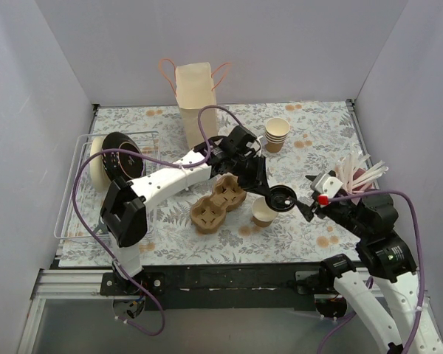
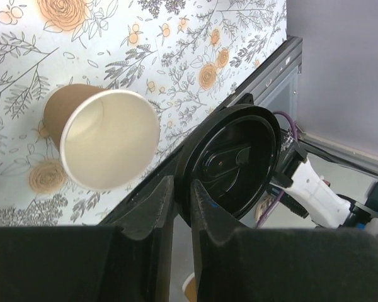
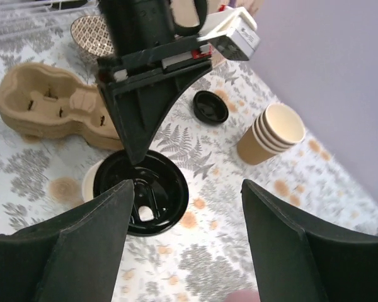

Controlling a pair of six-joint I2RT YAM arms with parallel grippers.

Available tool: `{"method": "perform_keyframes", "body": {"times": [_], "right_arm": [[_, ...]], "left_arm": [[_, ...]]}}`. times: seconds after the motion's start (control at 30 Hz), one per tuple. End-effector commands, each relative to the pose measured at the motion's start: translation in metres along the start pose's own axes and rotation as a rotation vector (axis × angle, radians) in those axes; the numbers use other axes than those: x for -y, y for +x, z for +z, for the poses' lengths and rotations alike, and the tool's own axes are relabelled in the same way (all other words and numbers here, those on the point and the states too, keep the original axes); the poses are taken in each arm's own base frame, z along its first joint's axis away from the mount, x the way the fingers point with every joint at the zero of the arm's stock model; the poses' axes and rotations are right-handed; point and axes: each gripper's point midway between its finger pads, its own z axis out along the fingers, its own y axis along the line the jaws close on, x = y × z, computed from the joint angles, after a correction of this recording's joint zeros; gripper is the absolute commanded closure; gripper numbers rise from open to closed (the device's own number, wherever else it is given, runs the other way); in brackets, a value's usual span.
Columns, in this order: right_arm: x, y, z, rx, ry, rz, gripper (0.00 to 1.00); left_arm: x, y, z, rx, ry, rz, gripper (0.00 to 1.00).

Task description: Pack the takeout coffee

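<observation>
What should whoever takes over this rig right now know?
Left gripper: shut on the rim of the lid.
Right gripper: open, empty, close to the lid.
Cup: upright on the table, lidless, just right of the carrier. The lid is held above its rim, not seated.
Done: lid is in hand.
Left: pass the lid to the right gripper, then probably press it on the cup. The bag at the back may be the final stop.

Cup between carrier and lid
</observation>
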Motion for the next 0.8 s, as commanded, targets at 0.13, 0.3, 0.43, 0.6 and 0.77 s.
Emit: {"method": "perform_keyframes", "body": {"times": [0.13, 0.3, 0.43, 0.6, 0.77], "right_arm": [[-0.025, 0.005, -0.006, -0.025, -0.253, -0.427, 0.26], [-0.024, -0.003, -0.004, -0.014, -0.300, -0.552, 0.28], [-0.021, -0.002, -0.002, -0.044, -0.318, -0.612, 0.28], [-0.024, -0.008, -0.001, -0.032, -0.346, -0.623, 0.28], [-0.021, -0.002, -0.002, -0.070, -0.352, -0.659, 0.28]], "left_arm": [[0.005, 0.009, -0.031, -0.120, -0.061, -0.069, 1.00], [0.015, 0.007, -0.032, -0.156, -0.014, -0.124, 1.00], [0.033, -0.007, -0.036, -0.153, 0.041, -0.158, 1.00], [0.057, -0.029, -0.040, -0.143, 0.138, -0.210, 1.00], [0.063, -0.043, -0.046, -0.136, 0.171, -0.252, 1.00]]}}
